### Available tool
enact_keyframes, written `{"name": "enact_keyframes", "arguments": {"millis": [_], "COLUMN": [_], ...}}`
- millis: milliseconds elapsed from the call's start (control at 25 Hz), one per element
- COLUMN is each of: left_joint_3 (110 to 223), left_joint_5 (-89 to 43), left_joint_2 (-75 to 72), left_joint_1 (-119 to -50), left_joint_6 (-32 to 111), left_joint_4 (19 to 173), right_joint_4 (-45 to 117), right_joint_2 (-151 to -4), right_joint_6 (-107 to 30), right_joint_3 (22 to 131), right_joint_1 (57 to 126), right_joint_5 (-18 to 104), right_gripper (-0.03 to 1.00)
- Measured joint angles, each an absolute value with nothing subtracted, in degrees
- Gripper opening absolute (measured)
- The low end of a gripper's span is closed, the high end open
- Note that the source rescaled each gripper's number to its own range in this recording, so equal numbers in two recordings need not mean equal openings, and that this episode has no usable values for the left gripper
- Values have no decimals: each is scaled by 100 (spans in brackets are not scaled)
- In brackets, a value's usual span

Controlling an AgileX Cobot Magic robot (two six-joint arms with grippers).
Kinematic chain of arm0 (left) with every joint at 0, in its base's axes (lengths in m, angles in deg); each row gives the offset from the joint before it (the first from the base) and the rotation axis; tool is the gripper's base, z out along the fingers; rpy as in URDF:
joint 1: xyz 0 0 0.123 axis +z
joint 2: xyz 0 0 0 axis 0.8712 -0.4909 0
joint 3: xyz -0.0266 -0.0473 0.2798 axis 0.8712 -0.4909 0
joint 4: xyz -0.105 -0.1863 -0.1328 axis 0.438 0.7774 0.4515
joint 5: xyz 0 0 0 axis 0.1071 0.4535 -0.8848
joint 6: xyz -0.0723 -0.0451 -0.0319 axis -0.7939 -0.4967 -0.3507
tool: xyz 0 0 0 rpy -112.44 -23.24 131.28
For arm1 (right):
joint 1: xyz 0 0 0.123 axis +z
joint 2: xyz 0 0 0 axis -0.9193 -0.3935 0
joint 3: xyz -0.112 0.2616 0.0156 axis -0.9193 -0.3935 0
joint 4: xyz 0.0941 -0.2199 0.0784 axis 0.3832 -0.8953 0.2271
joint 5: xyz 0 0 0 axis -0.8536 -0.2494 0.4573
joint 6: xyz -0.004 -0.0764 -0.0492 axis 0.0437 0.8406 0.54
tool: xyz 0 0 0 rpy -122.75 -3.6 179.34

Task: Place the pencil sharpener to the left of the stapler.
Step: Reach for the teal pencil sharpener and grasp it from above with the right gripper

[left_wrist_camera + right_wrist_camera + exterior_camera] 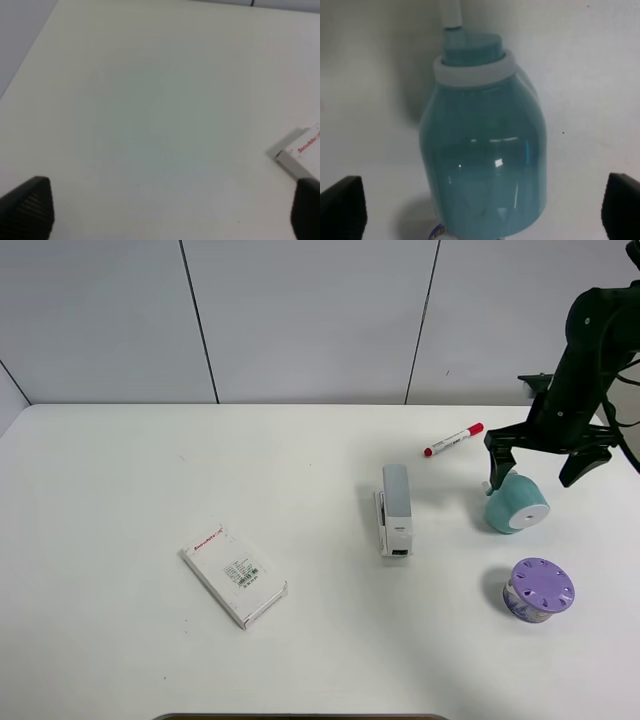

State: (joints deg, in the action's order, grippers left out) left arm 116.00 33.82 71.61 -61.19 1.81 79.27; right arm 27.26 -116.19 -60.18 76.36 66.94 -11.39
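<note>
The teal pencil sharpener [515,505] lies on its side on the white table [150,470], right of the stapler [395,508], its white round face turned toward the front right. In the right wrist view the sharpener [482,150] fills the middle. My right gripper [538,468] hangs open just behind and over it, one finger on each side, and its fingertips [340,205] are not touching it. The grey-white stapler lies lengthwise near the table's middle. My left gripper [165,215] is open over bare table and does not show in the exterior view.
A red-capped marker [453,440] lies behind the stapler and sharpener. A purple round container [540,590] with a dotted lid stands in front of the sharpener. A white box with red print [233,575] lies at the front left, and a corner of the box [300,155] shows by the left gripper.
</note>
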Motion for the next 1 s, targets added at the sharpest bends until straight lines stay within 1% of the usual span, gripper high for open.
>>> {"name": "enact_keyframes", "arguments": {"millis": [920,1000], "left_joint_3": [11600,11600], "left_joint_5": [3382,3382], "left_joint_2": [7161,7161], "left_joint_1": [-6119,-6119], "left_joint_6": [181,181], "left_joint_4": [7927,7927], "right_joint_4": [2801,2801], "right_joint_2": [-12443,-12492], "right_joint_6": [-5780,-5774], "right_joint_3": [7636,7636], "right_joint_1": [6694,6694], "right_joint_5": [-773,-691], "right_gripper": [100,98]}}
